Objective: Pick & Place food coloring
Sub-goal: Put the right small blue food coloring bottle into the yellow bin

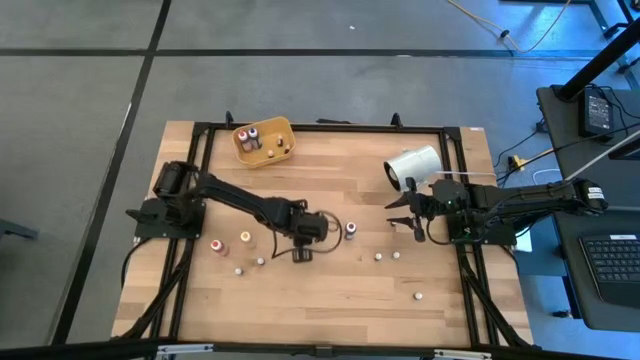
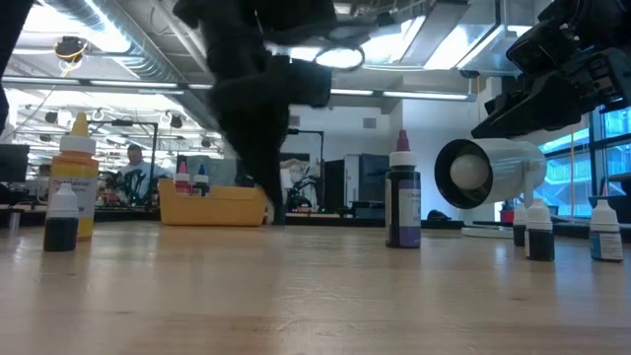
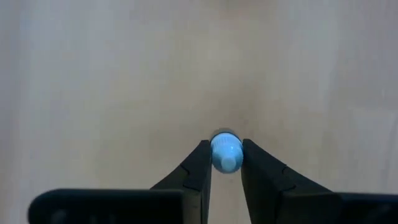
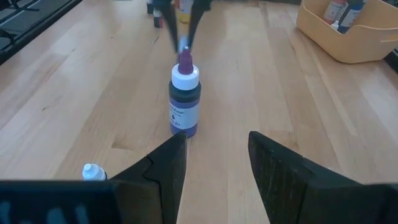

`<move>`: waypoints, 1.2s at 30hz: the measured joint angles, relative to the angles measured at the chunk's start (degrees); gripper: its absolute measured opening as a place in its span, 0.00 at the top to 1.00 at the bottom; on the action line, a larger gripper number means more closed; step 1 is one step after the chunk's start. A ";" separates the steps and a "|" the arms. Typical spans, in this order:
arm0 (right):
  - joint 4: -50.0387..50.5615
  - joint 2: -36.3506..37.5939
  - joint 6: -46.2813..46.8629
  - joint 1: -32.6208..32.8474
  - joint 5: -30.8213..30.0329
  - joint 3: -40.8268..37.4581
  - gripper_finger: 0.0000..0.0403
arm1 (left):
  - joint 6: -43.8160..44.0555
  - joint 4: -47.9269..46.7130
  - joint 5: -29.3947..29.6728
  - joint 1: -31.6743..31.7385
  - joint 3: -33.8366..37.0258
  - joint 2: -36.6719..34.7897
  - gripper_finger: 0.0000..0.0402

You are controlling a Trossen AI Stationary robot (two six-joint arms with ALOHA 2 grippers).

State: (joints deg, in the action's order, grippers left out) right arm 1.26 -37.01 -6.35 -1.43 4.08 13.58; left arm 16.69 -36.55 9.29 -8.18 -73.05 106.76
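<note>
Your overhead view is evenly lit, with soft, faint shadows under the arms on the wooden table (image 1: 330, 290). Your low view looks into bright ceiling lights (image 2: 340, 57); the arm in front of them reads as a blurred dark silhouette. In your left wrist view, the blue-capped bottle (image 3: 225, 152) between the fingers is sharp; the surface beyond them is washed out and featureless.

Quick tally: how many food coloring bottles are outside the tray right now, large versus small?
Large bottles standing on the table: 3 (red bottle, orange bottle, purple bottle)
Small bottles standing on the table: 5
Blue-capped bottle held in the left gripper: 1
Total: 9
</note>
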 joint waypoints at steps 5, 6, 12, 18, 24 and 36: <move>-0.02 0.00 0.00 0.00 0.00 0.00 0.57 | 10.53 -5.33 8.90 4.68 -0.05 -5.61 0.85; -0.02 0.01 0.00 0.00 0.00 0.00 0.57 | 12.00 -7.11 11.60 5.84 -0.05 -6.78 0.85; 0.02 0.00 -0.02 0.00 0.00 0.00 0.57 | 15.58 -10.76 27.77 14.18 -0.09 -10.92 0.84; 0.05 0.02 -0.20 0.00 -0.04 0.00 0.57 | 15.59 -9.44 23.48 25.99 -0.07 -11.23 0.84; 0.77 0.01 -0.20 0.00 -2.77 0.00 0.57 | 15.60 -6.05 14.40 36.74 -0.03 -8.32 0.84; 1.51 0.02 -0.31 -0.02 -4.13 0.00 0.57 | 14.73 1.34 4.59 43.74 -0.03 -0.47 0.83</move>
State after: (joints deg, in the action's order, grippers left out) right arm 2.76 -36.99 -6.66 -1.45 -0.05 13.58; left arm 31.41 -35.21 13.88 35.56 -73.08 106.29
